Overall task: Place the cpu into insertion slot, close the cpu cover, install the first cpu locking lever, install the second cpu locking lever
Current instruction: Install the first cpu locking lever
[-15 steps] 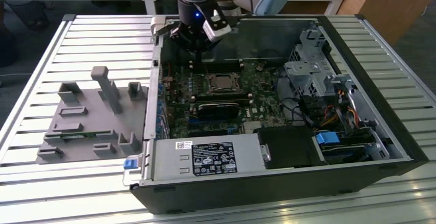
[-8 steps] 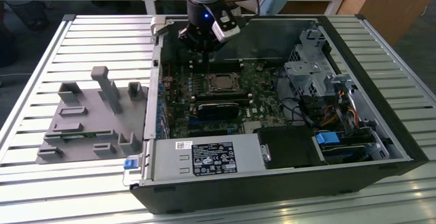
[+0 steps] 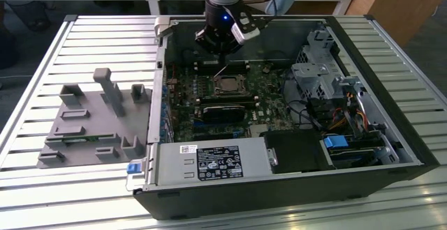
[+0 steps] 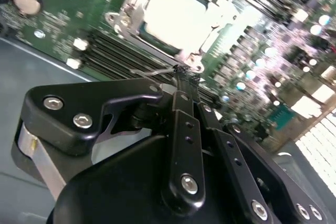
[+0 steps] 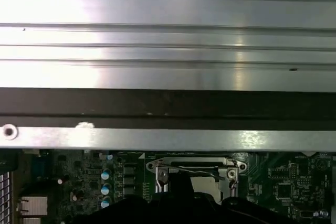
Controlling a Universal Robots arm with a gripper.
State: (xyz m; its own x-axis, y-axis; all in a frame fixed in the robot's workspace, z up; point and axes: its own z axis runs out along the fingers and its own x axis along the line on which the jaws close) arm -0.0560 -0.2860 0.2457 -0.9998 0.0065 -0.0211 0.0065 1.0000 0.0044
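The cpu [image 3: 227, 86] lies in its socket in the middle of the motherboard [image 3: 272, 91], silver top up, also bright in the second wrist view [image 4: 176, 14]. The cpu cover [image 4: 137, 22] lies flat around it as a silver frame [image 5: 194, 162]. My gripper [image 3: 222, 67] hangs just behind the socket, inside the open computer case. Its black fingers [image 4: 181, 103] are pressed together. A thin wire locking lever [image 4: 155, 71] rises off the board and its end meets the fingertips; the same lever [image 5: 197, 171] crosses the socket in the first wrist view.
A grey moulded fixture [image 3: 91, 120] lies on the slatted metal table at the exterior view's left. Within the case, a power supply [image 3: 209, 162] fills the near side and a drive cage with cables [image 3: 325, 80] stands at the exterior view's right. A black ribbed block [image 3: 223, 109] sits just in front of the socket.
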